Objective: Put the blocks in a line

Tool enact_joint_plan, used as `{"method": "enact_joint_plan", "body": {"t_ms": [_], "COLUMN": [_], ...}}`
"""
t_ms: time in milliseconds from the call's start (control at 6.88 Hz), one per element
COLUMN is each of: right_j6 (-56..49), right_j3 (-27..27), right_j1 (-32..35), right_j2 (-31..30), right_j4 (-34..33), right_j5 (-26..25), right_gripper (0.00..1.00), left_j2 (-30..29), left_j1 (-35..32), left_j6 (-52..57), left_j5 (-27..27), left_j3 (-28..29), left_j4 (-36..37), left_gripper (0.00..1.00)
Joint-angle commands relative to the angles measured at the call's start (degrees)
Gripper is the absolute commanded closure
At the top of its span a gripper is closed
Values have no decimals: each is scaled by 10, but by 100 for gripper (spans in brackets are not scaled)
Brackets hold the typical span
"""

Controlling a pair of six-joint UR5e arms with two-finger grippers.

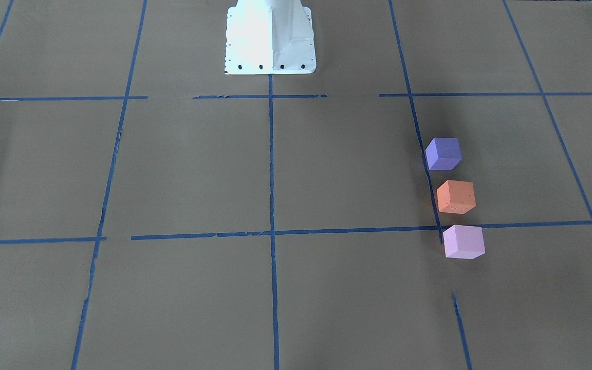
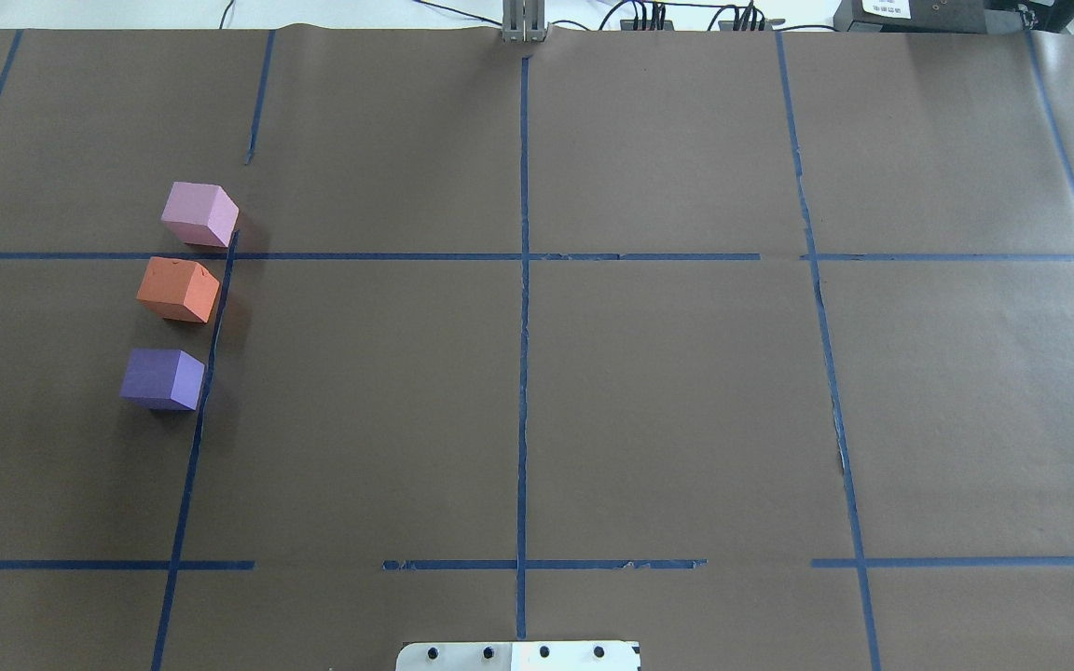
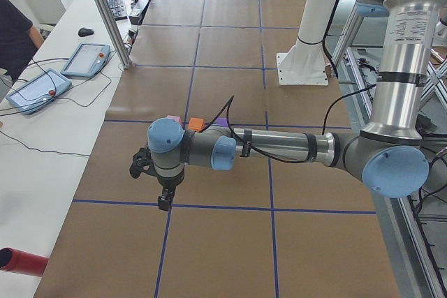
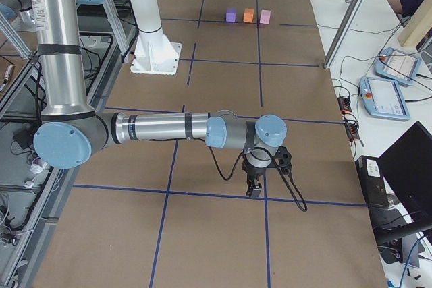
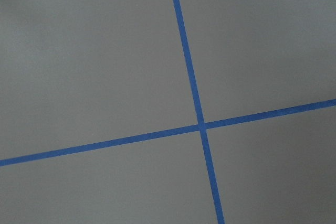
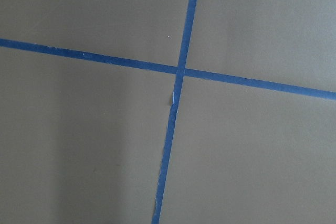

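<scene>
— Where are the blocks?

— You'll find all three on the robot's left side of the bench, in a row running away from its base. The purple block lies nearest the robot, the orange block is in the middle, and the pink block is farthest out. There are small gaps between them, so none touch. They sit just beside a blue tape line (the orange one a bit turned against its neighbours). A cross line of tape runs between orange and pink.

— And the tools?

— You see the left tool only in the left side view. It hangs over the bench, pointing down, near a tape crossing and apart from the blocks. The right tool hangs the same way at the far end, well apart from them. Neither has a block in it. How wide either stands, I cannot tell you. Each wrist camera shows only brown paper and crossed tape.
</scene>
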Motion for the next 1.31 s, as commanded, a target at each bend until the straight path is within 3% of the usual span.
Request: {"method": "enact_joint_plan", "body": {"t_ms": [0,145,291,1162], "right_j6": [0,0,0,0], "right_j3": [0,0,0,0], "right_j1": [0,0,0,0], "right_j2": [0,0,1,0], "right_j4": [0,0,0,0], "right_j5": [0,0,0,0], "right_gripper": [0,0,0,0], "left_j2": [8,-3,3,13], "left_j1": [-4,-5,-5,-5], "left_j6": [2,2,18,44], "left_j5": [-3,-3,-1,0], "left_j3": [-3,-15,-40,-33], "left_j4": [21,104,134,113], "left_gripper": [0,0,0,0]}}
